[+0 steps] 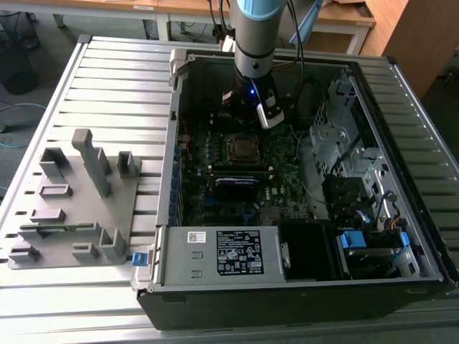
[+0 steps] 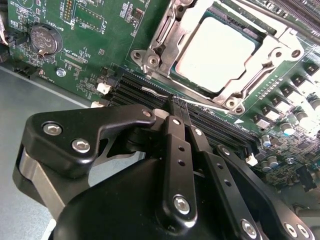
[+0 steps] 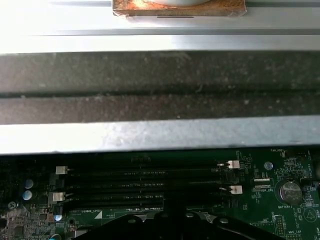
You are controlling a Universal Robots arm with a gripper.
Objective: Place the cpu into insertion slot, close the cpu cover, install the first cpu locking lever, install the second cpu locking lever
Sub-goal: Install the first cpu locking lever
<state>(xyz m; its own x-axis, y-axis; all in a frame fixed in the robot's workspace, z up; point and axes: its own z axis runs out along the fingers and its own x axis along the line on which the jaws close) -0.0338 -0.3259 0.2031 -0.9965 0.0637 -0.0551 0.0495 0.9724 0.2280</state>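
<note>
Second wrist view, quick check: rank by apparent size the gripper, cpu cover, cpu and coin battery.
1. gripper, though nearness to the camera inflates it
2. cpu cover, framing the cpu
3. cpu
4. coin battery, clearly smallest

The cpu (image 2: 216, 55) has a smooth, satin grey metal top, and the cover (image 2: 274, 50) is brighter bare steel with a fair bit of shine. The board (image 2: 100, 45) is glossy green laminate. The gripper (image 2: 179, 105) is black and mostly matt with a slight sheen, dotted with shiny steel screws (image 2: 181, 202). The memory slots (image 3: 145, 175) look like plain black plastic. The table (image 1: 115, 79) is ribbed, brushed-looking aluminium, and the jig (image 1: 79, 208) is dull grey plastic, pretty matt.
</note>
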